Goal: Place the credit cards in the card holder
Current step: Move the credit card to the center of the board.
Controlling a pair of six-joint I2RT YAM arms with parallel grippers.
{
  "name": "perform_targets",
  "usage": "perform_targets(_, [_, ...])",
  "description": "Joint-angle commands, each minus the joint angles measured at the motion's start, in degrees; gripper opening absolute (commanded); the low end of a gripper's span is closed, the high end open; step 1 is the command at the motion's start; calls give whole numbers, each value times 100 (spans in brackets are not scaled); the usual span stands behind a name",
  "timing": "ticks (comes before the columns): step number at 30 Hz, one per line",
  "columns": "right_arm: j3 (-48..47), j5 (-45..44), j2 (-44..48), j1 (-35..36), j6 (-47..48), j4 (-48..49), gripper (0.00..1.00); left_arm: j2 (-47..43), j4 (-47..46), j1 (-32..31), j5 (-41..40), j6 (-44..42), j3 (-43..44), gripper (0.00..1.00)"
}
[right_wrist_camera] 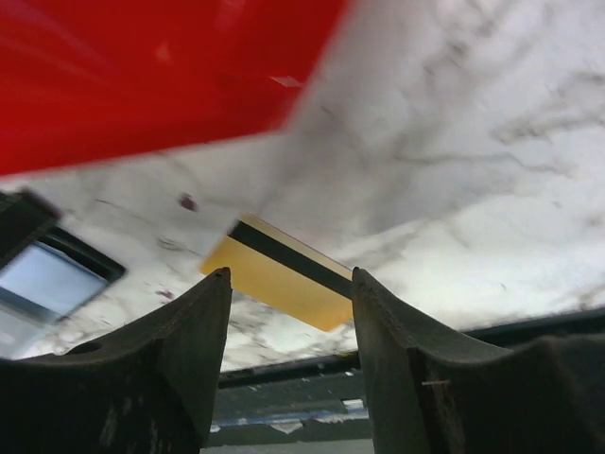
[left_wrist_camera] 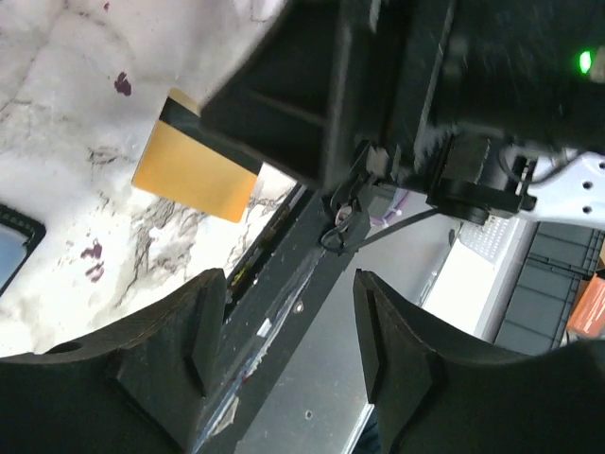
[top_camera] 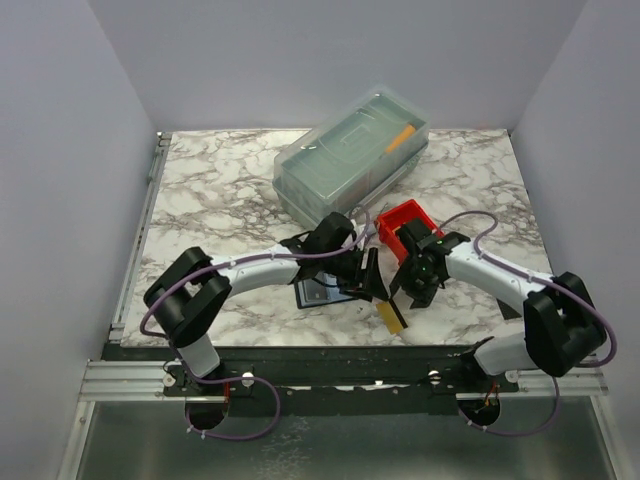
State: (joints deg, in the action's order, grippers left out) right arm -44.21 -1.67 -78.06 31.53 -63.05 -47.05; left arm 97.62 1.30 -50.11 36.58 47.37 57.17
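A gold credit card with a black stripe lies flat on the marble near the front edge, also seen in the left wrist view and the right wrist view. The black card holder lies open to its left, partly under my left arm; its edge shows in both wrist views. My left gripper is open and holds nothing. My right gripper hangs just above the gold card, open, with the card beyond its fingertips.
A red plastic bin stands right behind the right gripper. A large clear lidded box sits at the back centre. The two grippers are close together, and the table's dark front rail is just beyond the card.
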Motion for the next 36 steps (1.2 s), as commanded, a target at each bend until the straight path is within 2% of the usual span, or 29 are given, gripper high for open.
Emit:
perform_targets(1, [-557, -365, -589, -58, 586, 425, 55, -537, 339, 243, -1, -255, -332, 62])
perform_targets(6, [-643, -303, -1221, -60, 875, 637, 52, -1016, 413, 534, 7, -246, -619, 62])
perform_targets(11, [31, 498, -844, 37, 839, 1216, 51, -1332, 481, 767, -10, -237, -756, 63])
perform_targets(15, [461, 1022, -587, 198, 714, 1567, 51, -1258, 485, 819, 9, -256, -717, 63])
perform_targets(22, [346, 994, -807, 744, 483, 1486, 51, -1021, 480, 833, 103, -274, -501, 63])
perform_targets(32, [498, 1247, -672, 1070, 135, 1313, 51, -1013, 477, 832, 114, -256, -571, 63])
perform_targets(36, [356, 1007, -517, 1080, 46, 974, 51, -902, 468, 830, 166, -296, -530, 63])
